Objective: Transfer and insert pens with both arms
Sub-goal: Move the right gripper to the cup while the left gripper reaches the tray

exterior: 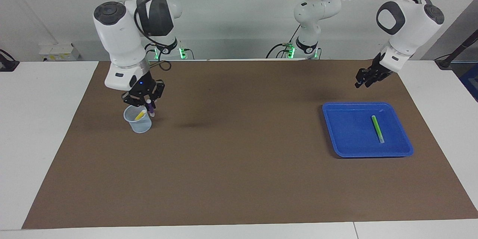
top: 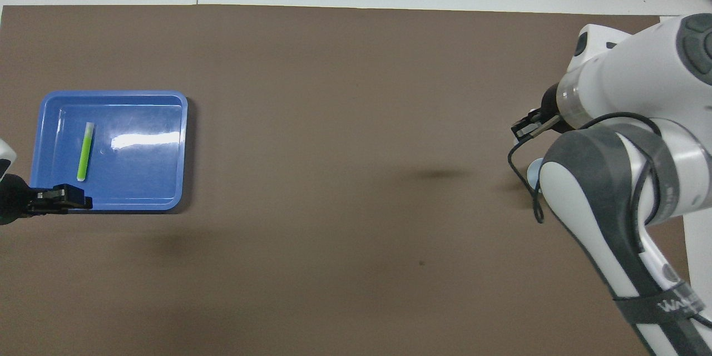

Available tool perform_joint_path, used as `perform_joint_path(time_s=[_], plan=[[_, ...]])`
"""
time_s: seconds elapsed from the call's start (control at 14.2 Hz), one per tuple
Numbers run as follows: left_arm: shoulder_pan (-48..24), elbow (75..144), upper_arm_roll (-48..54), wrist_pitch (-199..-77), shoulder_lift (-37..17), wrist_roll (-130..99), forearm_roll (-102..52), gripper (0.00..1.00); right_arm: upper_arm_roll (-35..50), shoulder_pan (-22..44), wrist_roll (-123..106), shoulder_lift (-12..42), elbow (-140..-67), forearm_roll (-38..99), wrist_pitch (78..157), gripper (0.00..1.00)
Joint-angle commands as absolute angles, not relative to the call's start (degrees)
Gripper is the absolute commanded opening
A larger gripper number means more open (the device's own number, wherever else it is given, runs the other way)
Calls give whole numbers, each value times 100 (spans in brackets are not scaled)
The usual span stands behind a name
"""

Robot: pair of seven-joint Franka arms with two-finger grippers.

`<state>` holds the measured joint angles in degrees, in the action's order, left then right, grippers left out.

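Over one cup (exterior: 137, 121), right gripper (exterior: 148, 105) clamps one purple pen (exterior: 150, 109); left gripper's (exterior: 365, 80) state unclear.

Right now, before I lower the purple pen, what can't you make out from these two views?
- Overhead view: the pale mesh cup is nearly all hidden under the right arm; only a sliver of rim shows.
- Overhead view: the purple pen and yellow pen are hidden likewise.
- Facing view: whether the purple pen's tip is inside the cup's rim or just beside it; too small.
- Overhead view: the left gripper is partly cut off by the picture's edge.
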<state>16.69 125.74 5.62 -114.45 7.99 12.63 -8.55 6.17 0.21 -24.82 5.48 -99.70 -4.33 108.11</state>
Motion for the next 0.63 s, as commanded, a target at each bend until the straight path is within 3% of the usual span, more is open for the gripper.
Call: perform_joint_path(time_s=[0.0, 0.42, 0.56], plan=[[1810, 12524, 606, -12109, 257, 1748, -441, 55, 721, -306, -2995, 317, -10343, -729, 10854, 0], [1863, 12112, 598, -12910, -666, 1775, -97, 57, 721, -536, -3164, -114, -11740, -721, 12127, 0], [1872, 11997, 598, -13191, -922, 1775, -88, 57, 721, -615, -3094, -158, -11978, -721, 12225, 0]])
